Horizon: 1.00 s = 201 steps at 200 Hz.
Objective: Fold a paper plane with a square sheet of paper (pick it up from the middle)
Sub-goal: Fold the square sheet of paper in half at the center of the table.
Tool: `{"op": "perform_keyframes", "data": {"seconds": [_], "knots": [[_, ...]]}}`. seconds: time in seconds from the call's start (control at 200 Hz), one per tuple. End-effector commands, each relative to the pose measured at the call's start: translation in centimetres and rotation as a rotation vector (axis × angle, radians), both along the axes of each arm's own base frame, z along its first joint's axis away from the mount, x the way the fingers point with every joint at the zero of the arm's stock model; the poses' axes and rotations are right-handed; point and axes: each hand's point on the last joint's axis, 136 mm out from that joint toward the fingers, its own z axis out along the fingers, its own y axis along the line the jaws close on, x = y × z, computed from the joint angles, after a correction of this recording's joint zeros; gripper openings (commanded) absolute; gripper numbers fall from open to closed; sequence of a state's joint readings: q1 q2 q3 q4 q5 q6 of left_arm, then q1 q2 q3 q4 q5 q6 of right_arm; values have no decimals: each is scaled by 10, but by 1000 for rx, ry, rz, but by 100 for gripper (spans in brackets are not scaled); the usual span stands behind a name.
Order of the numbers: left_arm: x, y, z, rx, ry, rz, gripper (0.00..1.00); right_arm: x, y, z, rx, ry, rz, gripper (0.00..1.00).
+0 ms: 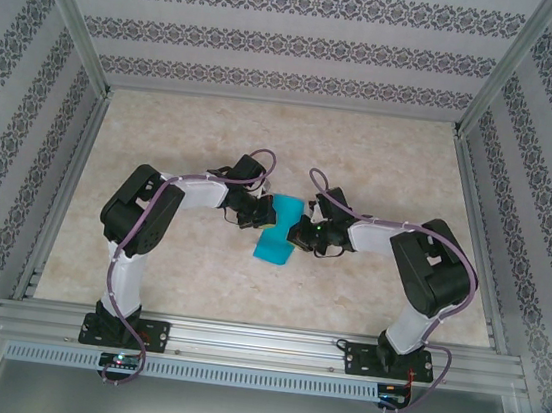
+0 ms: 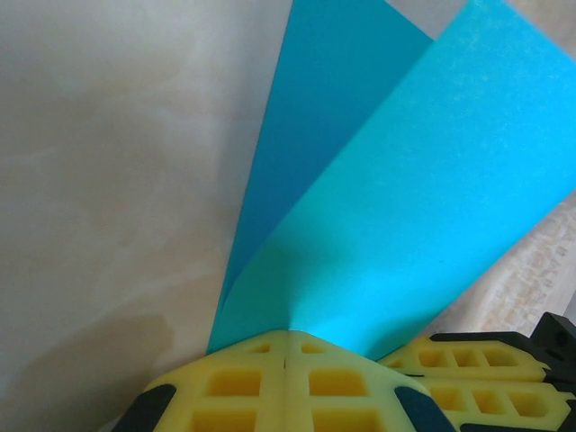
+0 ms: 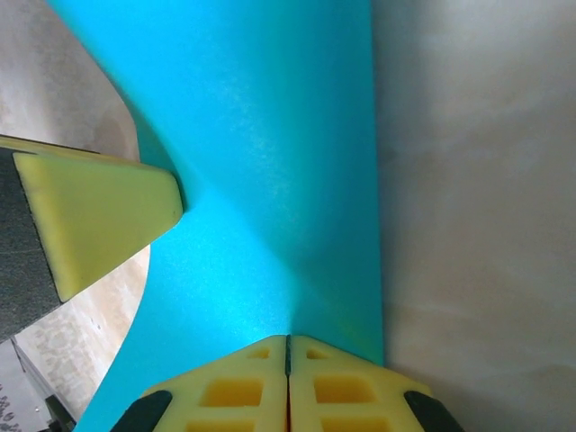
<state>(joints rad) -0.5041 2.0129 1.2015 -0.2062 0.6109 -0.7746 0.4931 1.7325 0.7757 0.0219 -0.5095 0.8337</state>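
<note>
Two grippers have hold of the square sheet of paper (image 1: 277, 239), and that is about as far as the job appears to have got. In the top view the sheet sits near the middle of the table (image 1: 392, 160), with the left gripper (image 1: 255, 210) at its 9 o'clock side and the right gripper (image 1: 299, 232) at its 3 o'clock side, the two facing each other across it.

The left wrist view shows the left gripper (image 2: 286, 337) with its yellow pads pressed flat together, the teal paper (image 2: 405, 207) rising out of the seam between them. The right wrist view shows the same for the right gripper (image 3: 288, 340): jaws fully closed, pinching the sheet (image 3: 270, 135) at its edge. One of the left gripper's fingers (image 3: 99, 211) comes in from 9 o'clock in that view and meets the paper's opposite edge.

The middle pick-up looks done. The paper is pinched narrow at its waist and flares wider toward 1 o'clock and 7 o'clock in the top view. From the left wrist it reads as two panels meeting in a V, one shaded and one bright, but whether that line is a pressed crease or only a soft bend I cannot tell. No pointed nose and no wing folds show, so I judge nearly all of the folding is left to do.
</note>
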Motion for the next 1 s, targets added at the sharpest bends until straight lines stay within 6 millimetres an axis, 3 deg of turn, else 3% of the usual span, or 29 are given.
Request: {"op": "perform_keyframes", "data": {"seconds": [0.0,0.14,0.58,0.664,0.834,0.924,0.999], "knots": [[-24,15,-32,106,75,-8,0,-2,-2,17,6,-54,27,8],[-24,14,-32,104,77,-5,0,-7,15,33,99,-93,70,8],[-24,14,-32,104,75,-7,0,-37,-3,-29,1,11,53,6],[-24,14,-32,101,77,-7,0,-36,-3,-21,4,-8,55,6],[-24,14,-31,102,76,-7,0,-30,11,17,89,-88,77,7],[-24,14,-31,103,75,-10,0,-34,20,22,125,-102,89,7],[-24,14,-31,103,77,-9,0,-39,22,15,129,-83,88,6]]}}
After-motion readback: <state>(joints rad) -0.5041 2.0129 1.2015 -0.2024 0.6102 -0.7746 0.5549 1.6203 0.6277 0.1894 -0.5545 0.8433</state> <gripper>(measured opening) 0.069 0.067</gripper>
